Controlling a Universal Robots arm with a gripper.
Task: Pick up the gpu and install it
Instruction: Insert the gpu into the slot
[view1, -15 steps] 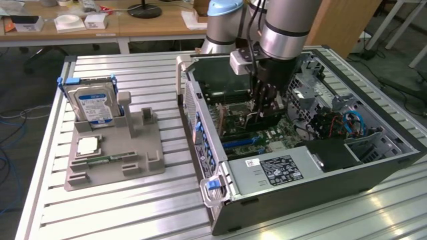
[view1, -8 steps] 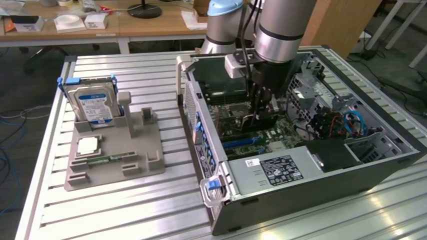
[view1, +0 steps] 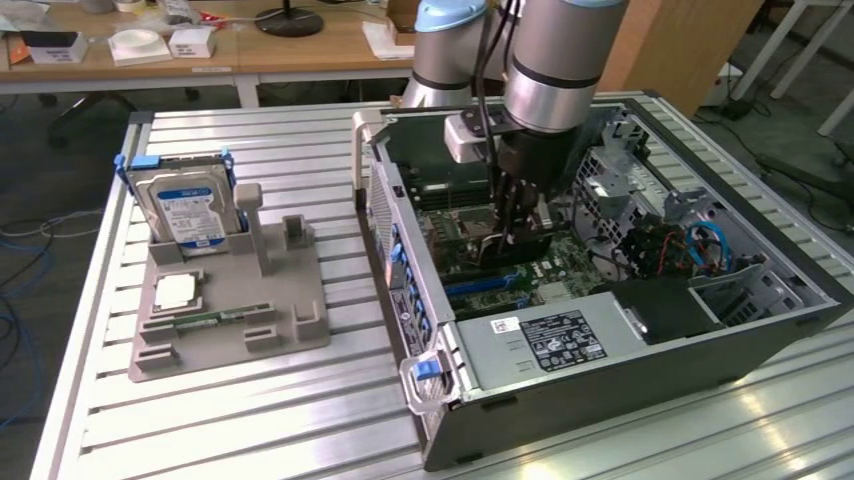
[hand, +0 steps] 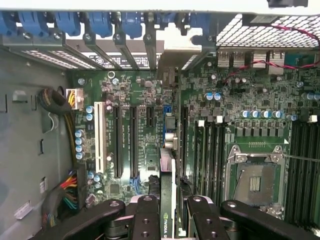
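The ribbed metal surface (view1: 267, 150) carries the open computer case (view1: 534, 390), laid on its side so the motherboard (hand: 145, 130) faces up and can be reached from above. Beside it, on the exterior view's left, a grey holder (view1: 254, 330) keeps the hard drive (view1: 187, 210) upright. The 1 arm reaches down into the case. The claw (hand: 167, 210) is clenched on the gpu (hand: 167, 175), which is pinched edge-on between 2 fingers (hand: 148, 220). The card runs parallel to the long expansion slots (hand: 118, 140), probably so its edge can meet one. I cannot tell whether it is seated.
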